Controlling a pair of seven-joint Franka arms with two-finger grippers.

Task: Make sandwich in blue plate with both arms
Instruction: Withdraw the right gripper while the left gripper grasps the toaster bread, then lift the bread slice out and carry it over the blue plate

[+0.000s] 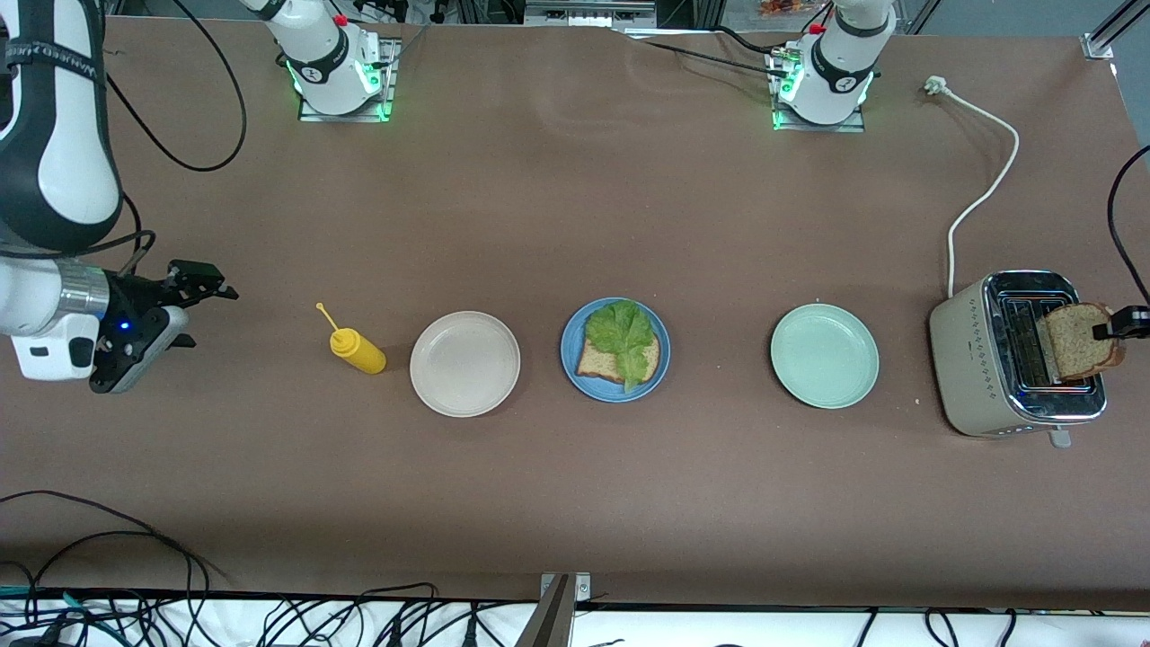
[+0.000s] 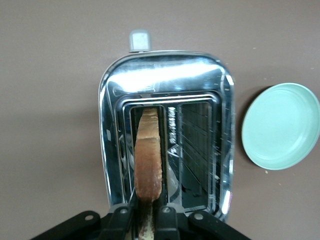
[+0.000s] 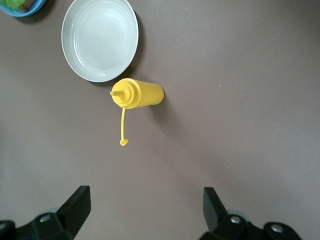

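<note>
We see the left end effector (image 2: 145,220) at the frame's right edge pinching a bread slice (image 1: 1074,340) standing in the toaster (image 1: 975,359). The right end effector (image 3: 145,207) waits at middle left, fingers spread, over bare worktop (image 1: 575,207). The blue plate (image 1: 570,350), frame center, holds bread and lettuce (image 1: 622,331).

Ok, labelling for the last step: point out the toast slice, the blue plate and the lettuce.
toast slice (image 1: 1076,341), front view, its face above the toaster slot.
blue plate (image 1: 570,346), front view, bare rim.
lettuce (image 1: 623,332), front view, leaf middle.
</note>
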